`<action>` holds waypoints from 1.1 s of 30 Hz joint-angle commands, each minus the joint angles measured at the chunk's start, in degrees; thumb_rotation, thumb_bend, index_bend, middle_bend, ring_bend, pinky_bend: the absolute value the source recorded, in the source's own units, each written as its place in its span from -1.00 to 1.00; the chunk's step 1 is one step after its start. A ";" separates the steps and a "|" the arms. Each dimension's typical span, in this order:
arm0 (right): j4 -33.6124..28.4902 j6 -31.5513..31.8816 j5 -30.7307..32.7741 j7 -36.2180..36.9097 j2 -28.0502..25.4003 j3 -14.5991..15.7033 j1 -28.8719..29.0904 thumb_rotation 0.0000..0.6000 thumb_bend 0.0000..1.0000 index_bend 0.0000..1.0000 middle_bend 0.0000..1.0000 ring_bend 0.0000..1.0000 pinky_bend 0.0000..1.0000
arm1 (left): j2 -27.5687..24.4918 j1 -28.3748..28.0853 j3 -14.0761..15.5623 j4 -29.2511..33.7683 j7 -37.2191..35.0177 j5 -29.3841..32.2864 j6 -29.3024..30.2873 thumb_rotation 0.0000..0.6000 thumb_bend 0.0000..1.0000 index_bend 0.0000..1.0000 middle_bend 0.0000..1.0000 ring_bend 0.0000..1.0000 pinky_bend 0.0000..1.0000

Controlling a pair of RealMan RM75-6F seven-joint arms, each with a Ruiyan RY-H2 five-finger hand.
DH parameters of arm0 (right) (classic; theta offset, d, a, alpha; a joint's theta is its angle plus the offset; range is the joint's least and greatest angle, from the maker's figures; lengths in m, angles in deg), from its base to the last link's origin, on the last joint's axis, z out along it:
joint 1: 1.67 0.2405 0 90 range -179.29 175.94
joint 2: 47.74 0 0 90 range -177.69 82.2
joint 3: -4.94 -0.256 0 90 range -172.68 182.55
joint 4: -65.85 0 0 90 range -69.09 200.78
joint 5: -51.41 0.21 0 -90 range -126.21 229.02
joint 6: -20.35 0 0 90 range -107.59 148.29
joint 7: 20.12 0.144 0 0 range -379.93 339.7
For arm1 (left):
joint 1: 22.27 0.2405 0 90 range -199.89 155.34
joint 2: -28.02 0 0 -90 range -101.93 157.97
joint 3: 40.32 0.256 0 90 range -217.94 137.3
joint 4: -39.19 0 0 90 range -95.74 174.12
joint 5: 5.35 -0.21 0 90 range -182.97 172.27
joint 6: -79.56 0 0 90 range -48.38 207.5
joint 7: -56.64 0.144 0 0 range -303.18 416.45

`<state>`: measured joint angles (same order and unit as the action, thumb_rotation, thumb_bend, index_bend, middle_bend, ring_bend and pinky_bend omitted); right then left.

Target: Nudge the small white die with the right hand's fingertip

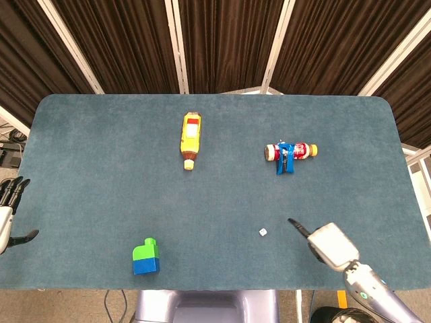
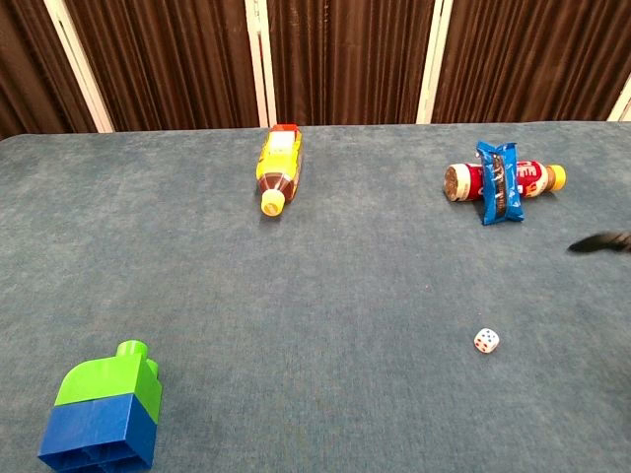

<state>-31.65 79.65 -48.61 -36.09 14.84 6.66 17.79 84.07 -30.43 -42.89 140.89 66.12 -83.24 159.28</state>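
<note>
Head view, read left to right. The left hand (image 1: 9, 215) sits off the table's (image 1: 81, 168) left edge at about 9 o'clock, fingers apart and holding nothing, well apart from everything on the cloth. The green-and-blue block (image 1: 146, 257) stands near the front edge at about 7 o'clock; the yellow bottle (image 1: 190, 139) lies on its side toward 12 o'clock, cap toward the robot. The small white die (image 1: 262, 232) rests alone on bare cloth, right of centre and near the front edge. The red bottle (image 1: 290, 151), with a blue packet (image 1: 286, 159) across it, lies toward 1 o'clock, well behind the die. The right hand (image 1: 322, 243) hovers near the die at its 4 o'clock, one dark fingertip (image 1: 293, 223) extended toward 10 o'clock (the other fingers seem tucked in, though this cannot be told for certain). The die thus lies at about 9 o'clock from that fingertip, apart from it; the right hand is far the nearer, and nothing appears to stand between.
</note>
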 commanded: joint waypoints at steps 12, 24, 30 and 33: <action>4.92 -7.85 3.01 -4.73 7.77 0.64 5.31 1.00 0.33 -1.00 0.55 0.45 1.00 | 1.35 -0.93 -0.63 -0.68 2.69 2.83 -1.99 1.00 -1.00 -1.00 -1.00 -1.00 -1.00; 7.48 -8.24 4.10 -6.80 10.80 1.84 6.31 1.00 0.33 -1.00 0.55 0.45 1.00 | 1.42 -1.04 -0.75 -0.86 2.78 3.06 -2.18 1.00 -1.00 -1.00 -1.00 -1.00 -1.00; 7.44 -8.16 4.53 -7.78 11.40 2.31 6.64 1.00 0.33 -1.00 0.55 0.45 1.00 | 1.43 -1.08 -0.72 -0.84 2.87 3.17 -2.38 1.00 -1.00 -1.00 -1.00 -1.00 -1.00; 7.34 -8.46 4.64 -8.25 11.65 2.44 6.95 1.00 0.33 -1.00 0.55 0.45 1.00 | 1.47 -1.11 -0.70 -0.84 2.96 3.13 -2.41 1.00 -1.00 -1.00 -1.00 -1.00 -1.00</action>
<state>-24.27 71.25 -44.01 -44.27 26.43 9.07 24.68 85.53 -31.53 -43.59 140.05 69.08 -80.11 156.87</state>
